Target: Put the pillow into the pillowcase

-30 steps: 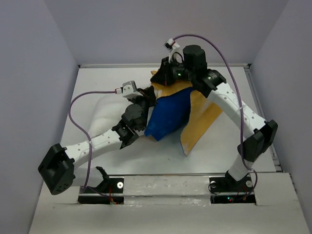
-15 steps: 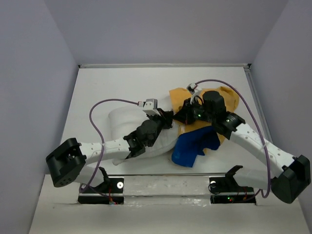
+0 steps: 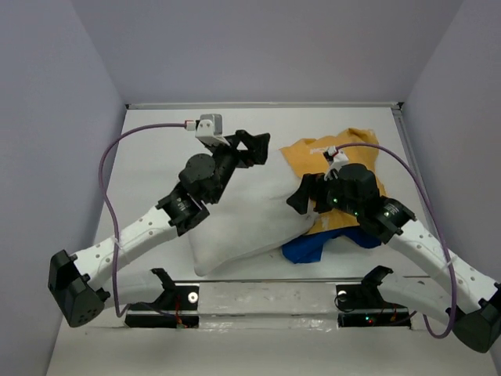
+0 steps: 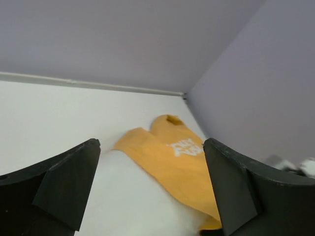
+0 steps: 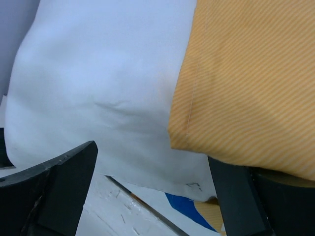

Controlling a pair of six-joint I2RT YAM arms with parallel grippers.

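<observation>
The white pillow (image 3: pixel 243 227) lies slanted on the table, its left end nearest the front edge. Yellow pillowcase (image 3: pixel 344 153) cloth overlaps its right end, and a blue fold (image 3: pixel 313 247) shows below. Whether the pillow's end sits inside, I cannot tell. My left gripper (image 3: pixel 254 149) hangs open above the pillow's far edge, holding nothing. Its wrist view shows the pillow (image 4: pixel 123 201) and the lettered pillowcase (image 4: pixel 172 157) between the fingers (image 4: pixel 64 182). My right gripper (image 3: pixel 301 196) is open over the seam where the pillowcase hem (image 5: pixel 251 73) lies on the pillow (image 5: pixel 98 73).
Grey walls close the table in at the back and on both sides. A white ledge (image 3: pixel 266 294) carrying the arm bases runs along the near edge, just in front of the pillow. Purple cables loop above both arms.
Both grippers have opened and let go of the cloth. The left arm moved up a little. Pillow and pillowcase have dropped flatter onto the table.
</observation>
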